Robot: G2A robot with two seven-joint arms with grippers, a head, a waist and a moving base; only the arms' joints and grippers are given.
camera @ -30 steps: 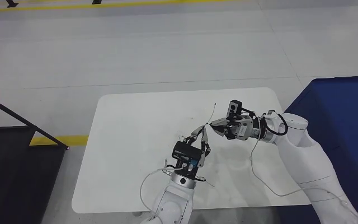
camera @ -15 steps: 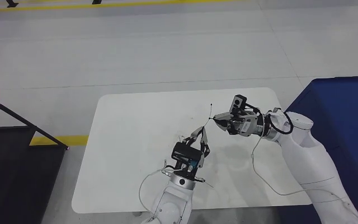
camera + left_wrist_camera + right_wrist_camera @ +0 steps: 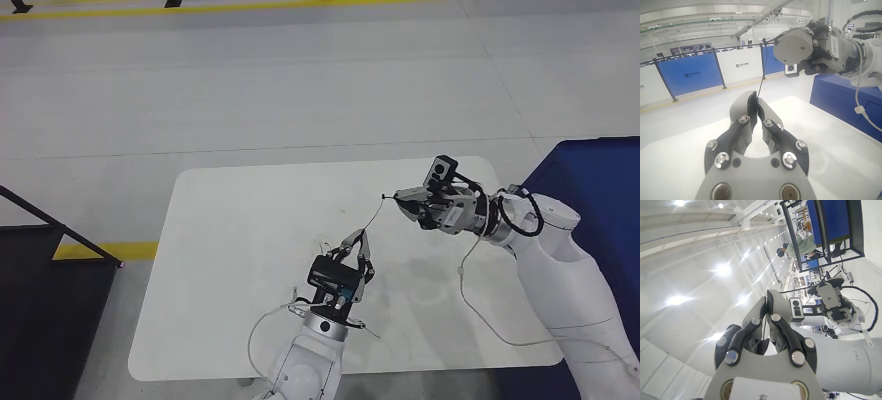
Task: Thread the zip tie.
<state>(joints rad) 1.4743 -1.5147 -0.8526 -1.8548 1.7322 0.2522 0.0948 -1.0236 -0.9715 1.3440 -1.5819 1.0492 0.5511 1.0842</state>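
Here, a thin black zip tie [image 3: 759, 88] spans the air above the white table [image 3: 230, 260], held between the two grippers. The left gripper [image 3: 757, 100], nearer the robot's body, has its fingers pressed together, pinching the tie's lower end. The right gripper [image 3: 400, 197], farther out over the table, pinches the other end between closed fingers.

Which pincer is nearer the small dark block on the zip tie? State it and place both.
Right. The right pincer pinches the zip tie just beside the block; the left pincer grips its other end, nearer the robot.
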